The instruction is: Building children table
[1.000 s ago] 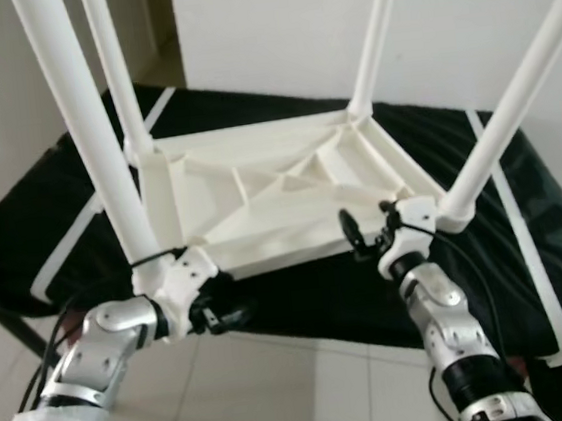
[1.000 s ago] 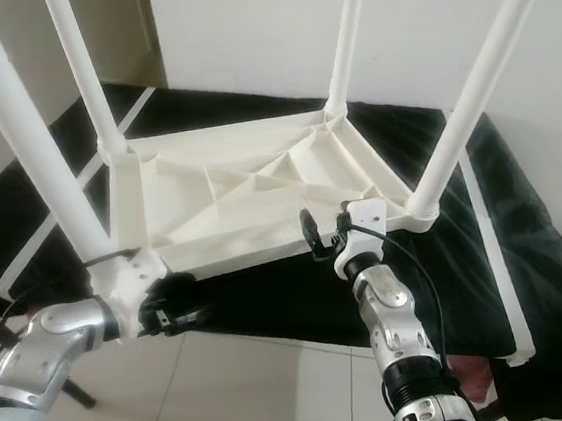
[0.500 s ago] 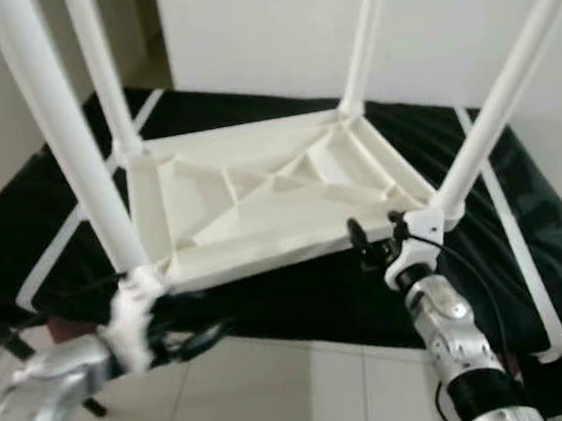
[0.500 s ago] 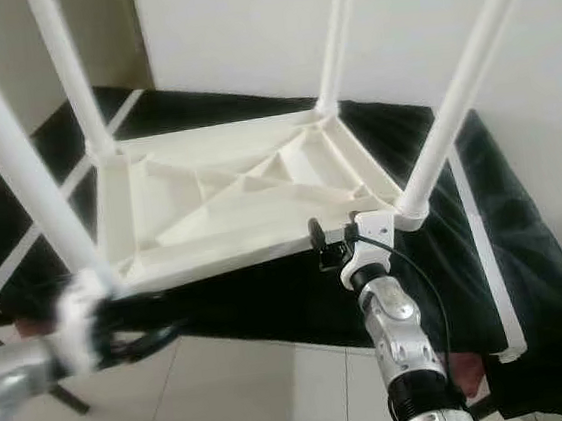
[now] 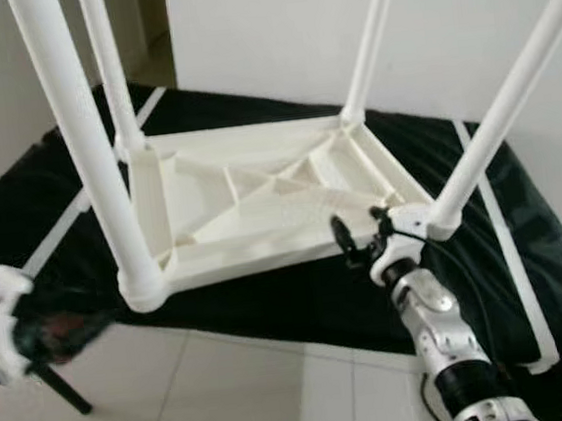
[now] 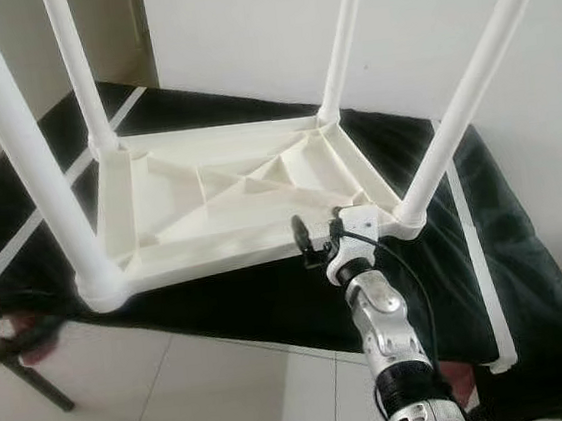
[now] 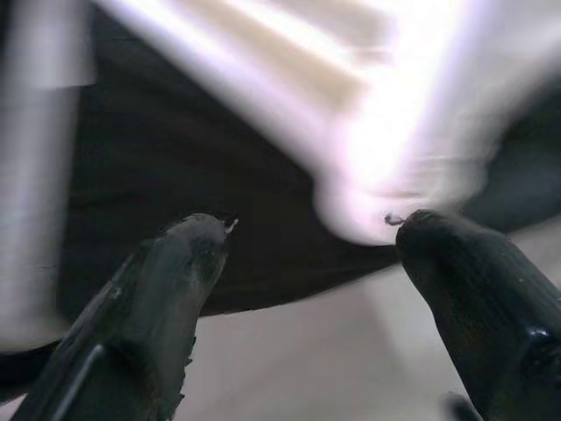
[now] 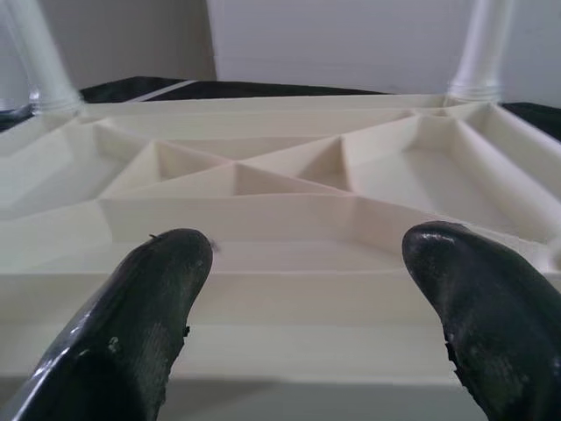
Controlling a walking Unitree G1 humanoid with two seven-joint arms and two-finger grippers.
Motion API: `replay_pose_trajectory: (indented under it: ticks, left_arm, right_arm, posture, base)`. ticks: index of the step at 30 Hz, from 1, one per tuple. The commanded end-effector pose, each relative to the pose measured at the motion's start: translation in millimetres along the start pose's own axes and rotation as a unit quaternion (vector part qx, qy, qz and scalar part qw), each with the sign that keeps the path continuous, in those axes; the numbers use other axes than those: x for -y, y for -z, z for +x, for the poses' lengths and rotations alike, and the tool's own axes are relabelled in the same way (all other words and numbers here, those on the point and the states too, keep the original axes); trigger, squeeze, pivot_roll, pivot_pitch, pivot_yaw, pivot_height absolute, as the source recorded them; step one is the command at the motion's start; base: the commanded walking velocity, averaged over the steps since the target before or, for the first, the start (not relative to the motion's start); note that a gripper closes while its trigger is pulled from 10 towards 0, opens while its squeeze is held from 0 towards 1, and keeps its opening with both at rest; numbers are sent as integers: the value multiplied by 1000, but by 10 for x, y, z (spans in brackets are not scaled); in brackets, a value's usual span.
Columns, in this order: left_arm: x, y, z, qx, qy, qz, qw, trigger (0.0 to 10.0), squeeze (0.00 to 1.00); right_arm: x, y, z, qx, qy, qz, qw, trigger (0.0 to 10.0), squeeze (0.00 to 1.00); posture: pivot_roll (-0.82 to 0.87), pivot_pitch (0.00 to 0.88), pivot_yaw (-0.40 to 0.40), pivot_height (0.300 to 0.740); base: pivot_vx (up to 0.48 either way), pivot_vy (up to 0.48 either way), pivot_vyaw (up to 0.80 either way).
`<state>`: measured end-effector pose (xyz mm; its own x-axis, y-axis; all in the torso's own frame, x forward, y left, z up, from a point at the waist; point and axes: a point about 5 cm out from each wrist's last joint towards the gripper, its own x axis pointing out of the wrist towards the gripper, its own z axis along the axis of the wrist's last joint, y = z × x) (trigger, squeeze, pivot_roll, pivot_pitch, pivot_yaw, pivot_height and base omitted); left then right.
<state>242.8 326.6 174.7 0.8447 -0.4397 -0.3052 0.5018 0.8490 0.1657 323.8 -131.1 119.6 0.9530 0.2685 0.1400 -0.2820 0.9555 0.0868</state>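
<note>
Lying upside down on a black fabric-covered platform with white edging [image 5: 529,275]: a white plastic children's table [image 5: 261,208], ribbed underside facing up, all four white tubular legs [image 5: 83,141] standing in their corner sockets. Lying just inside the platform's front edge at the near-left corner.

Hovering at the table's front rim, close to the near-right corner: the right gripper [image 5: 363,241], black fingers [image 8: 149,307] spread wide, gripping nothing, looking across the ribbed underside in its wrist view.

Hanging low beyond the platform's front-left corner, blurred: the left gripper [image 7: 307,263], fingers likewise spread apart and empty, with the table's near-left corner just beyond the tips in its wrist view.

Judging by the seated legs, assembly looking nearly finished; probably the step of checking or repositioning in hand, ahead of turning the table upright. Calling next for both grippers closing on opposite parts of the front rim or on two legs, then lifting and rotating evenly. Risking a leg working loose, or the table sliding off the front edge, under a one-sided pull.
</note>
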Motion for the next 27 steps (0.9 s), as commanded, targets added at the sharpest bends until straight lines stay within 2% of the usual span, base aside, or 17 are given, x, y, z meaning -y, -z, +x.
replay_pose_trajectory:
  ticks: [1,2,5,8,9,10,11,14,17,18,19,21,22,24,27]
  left_arm:
    - [-25,13,15,-2,-14,16,1000,10000,0]
    - [-25,13,15,-2,-14,16,1000,10000,0]
    - [-212,-92,205,30,-93,43,994,10000,0]
    - [-245,-130,276,43,-108,37,992,10000,0]
    - [-254,-168,360,48,-116,46,991,10000,0]
    - [-259,-205,446,58,-119,35,991,10000,0]
    - [-259,-205,446,58,-119,35,991,10000,0]
    - [-228,-289,580,77,-110,29,990,10000,0]
    - [-222,-308,617,84,-107,27,990,10000,0]
    - [-178,-391,760,99,-93,28,990,10000,0]
    - [-178,-391,760,99,-93,28,990,10000,0]
    - [-127,-434,899,101,-86,40,990,10000,0]
    - [-127,-434,899,101,-86,40,990,10000,0]
    - [-62,-440,1018,98,-76,48,991,10000,0]
    - [-20,-441,1067,102,-66,46,992,10000,0]
  right_arm:
    - [41,39,-23,-12,5,-2,1000,10000,0]
    - [41,39,-23,-12,5,-2,1000,10000,0]
    - [68,53,-41,-13,22,-1,1000,10000,0]
    - [85,56,-51,-13,31,-4,999,10000,0]
    - [115,61,-67,-13,47,-7,999,10000,0]
    - [138,65,-84,-13,61,-10,998,10000,0]
    - [138,65,-84,-13,61,-10,998,10000,0]
    - [185,72,-127,-12,89,-16,996,10000,0]
    - [200,72,-140,-12,97,-18,995,10000,0]
    - [357,123,-242,-22,163,-22,986,10000,0]
    - [357,123,-242,-22,163,-22,986,10000,0]
    - [500,166,-336,-30,217,-32,975,10000,0]
    - [500,166,-336,-30,217,-32,975,10000,0]
    - [598,190,-395,-36,253,-38,966,10000,0]
    - [638,190,-420,-38,268,-49,961,10000,0]
  posture:
    - [172,11,-134,740]
    - [172,11,-134,740]
    - [150,9,-118,740]
    - [145,9,-114,740]
    - [139,9,-109,740]
    - [121,10,-97,740]
    - [121,10,-97,740]
    - [104,13,-86,740]
    - [104,13,-86,740]
    - [93,21,-75,740]
    - [93,21,-75,740]
    - [82,28,-67,740]
    - [82,28,-67,740]
    - [75,30,-63,740]
    - [70,31,-59,740]
  base:
    - [0,0,0]
    - [0,0,0]
    - [0,0,0]
    - [0,0,0]
    - [0,0,0]
    - [0,0,0]
    - [0,0,0]
    - [0,0,0]
    - [0,0,0]
    - [0,0,0]
    - [0,0,0]
    - [0,0,0]
    - [0,0,0]
    - [0,0,0]
    - [0,0,0]
